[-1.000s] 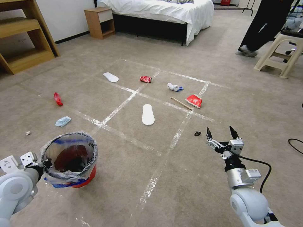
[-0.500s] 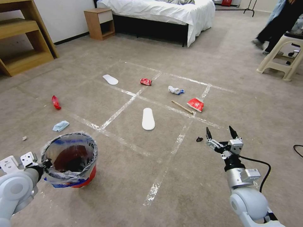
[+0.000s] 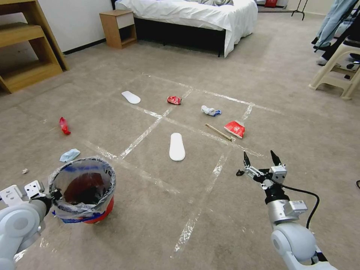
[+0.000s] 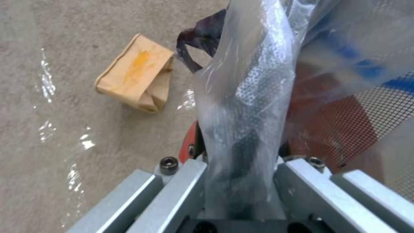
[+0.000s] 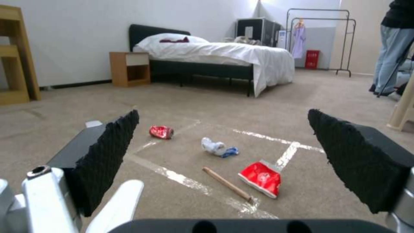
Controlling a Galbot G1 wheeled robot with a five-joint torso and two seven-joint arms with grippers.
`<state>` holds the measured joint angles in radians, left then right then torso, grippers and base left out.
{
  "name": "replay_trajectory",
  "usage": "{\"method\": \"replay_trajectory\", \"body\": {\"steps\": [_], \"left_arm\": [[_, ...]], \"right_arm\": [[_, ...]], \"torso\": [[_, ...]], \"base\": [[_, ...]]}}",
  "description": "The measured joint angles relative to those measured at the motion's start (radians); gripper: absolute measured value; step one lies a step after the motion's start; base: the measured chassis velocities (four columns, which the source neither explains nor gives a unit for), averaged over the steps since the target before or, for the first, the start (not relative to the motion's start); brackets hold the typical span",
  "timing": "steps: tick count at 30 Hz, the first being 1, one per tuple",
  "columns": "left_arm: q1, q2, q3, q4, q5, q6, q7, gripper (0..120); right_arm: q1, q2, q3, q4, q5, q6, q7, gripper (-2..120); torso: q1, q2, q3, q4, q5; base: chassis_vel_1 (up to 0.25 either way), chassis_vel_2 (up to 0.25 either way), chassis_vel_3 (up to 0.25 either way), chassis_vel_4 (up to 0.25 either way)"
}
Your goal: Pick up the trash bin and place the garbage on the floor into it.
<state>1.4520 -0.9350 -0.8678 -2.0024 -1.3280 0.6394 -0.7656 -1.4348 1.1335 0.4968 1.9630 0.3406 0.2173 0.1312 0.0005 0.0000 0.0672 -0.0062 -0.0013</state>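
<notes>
The red trash bin [image 3: 102, 213], lined with a clear bag, hangs at lower left with my left gripper [image 3: 55, 195] shut on its rim; the left wrist view shows that gripper [image 4: 241, 155] clamping rim and liner. A brown carton [image 4: 136, 72] lies on the floor beside it. My right gripper [image 3: 258, 154] hovers open at lower right, by a small black scrap [image 3: 239, 173]. Garbage ahead on the floor [image 3: 157, 210]: two white slippers [image 3: 176, 146] [image 3: 131, 97], a red can [image 3: 174, 99], a tissue [image 3: 209, 110], a red wrapper [image 3: 235, 128], a stick [image 3: 218, 132]. The right wrist view shows the can [image 5: 161, 132] and wrapper [image 5: 261, 178].
More litter lies left: a red wrapper [image 3: 64, 125], a blue wad [image 3: 69, 155], a white scrap [image 3: 24, 171]. A bed [image 3: 187, 15], nightstand [image 3: 118, 26] and wooden shelf [image 3: 26, 45] stand at the back. A plastic stool [image 3: 337, 71] is at the right.
The whole picture has shifted: the floor litter sits lower and nearer in view, so the camera has moved forward. Both arms keep the same pose, bin still held.
</notes>
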Motion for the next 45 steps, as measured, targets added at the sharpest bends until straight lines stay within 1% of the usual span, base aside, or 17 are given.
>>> {"method": "replay_trajectory", "body": {"steps": [45], "left_arm": [[-0.007, -0.003, 0.009, 0.018, 0.015, -0.007, 0.004, 1]], "right_arm": [[0.018, -0.022, -0.046, -0.019, 0.010, 0.007, -0.002, 100]], "torso": [[0.000, 0.000, 0.000, 0.0002, 0.0000]], "base": [[-0.078, 0.084, 0.083, -0.078]]}}
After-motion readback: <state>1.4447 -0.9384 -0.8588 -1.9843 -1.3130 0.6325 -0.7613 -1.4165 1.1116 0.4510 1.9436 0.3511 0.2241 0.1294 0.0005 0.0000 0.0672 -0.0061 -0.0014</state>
